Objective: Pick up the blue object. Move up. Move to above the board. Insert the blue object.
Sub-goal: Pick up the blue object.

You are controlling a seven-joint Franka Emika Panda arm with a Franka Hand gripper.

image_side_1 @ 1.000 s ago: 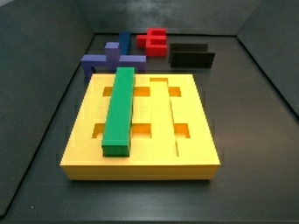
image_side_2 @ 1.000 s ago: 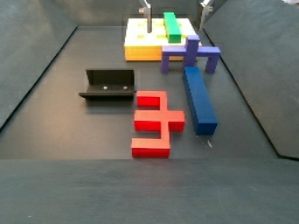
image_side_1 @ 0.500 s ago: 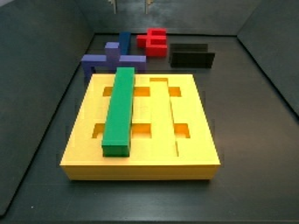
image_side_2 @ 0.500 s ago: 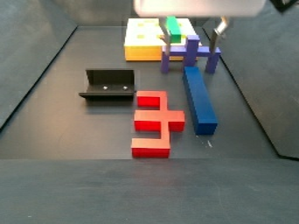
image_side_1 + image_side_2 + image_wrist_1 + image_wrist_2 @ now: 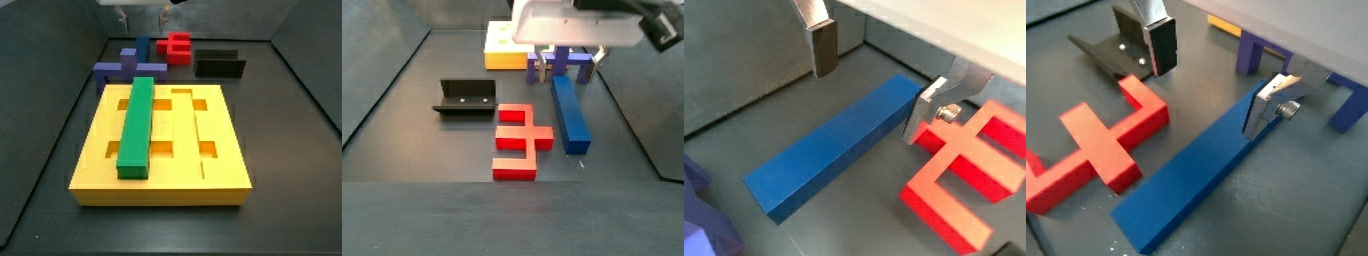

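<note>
Blue object (image 5: 838, 140) lay flat on the dark floor, just beside the red piece (image 5: 967, 160), its far end near the purple cross-shaped block (image 5: 563, 62). Your tool (image 5: 1216, 72) hung above the bar with its fingers (image 5: 1160, 45) spread apart, one on each long side, holding nothing. Had you descended off-centre, a finger could have struck the bar's top or caught the red piece; a grip far from mid-length might have let the bar tilt before reaching the board (image 5: 227, 165).
</note>
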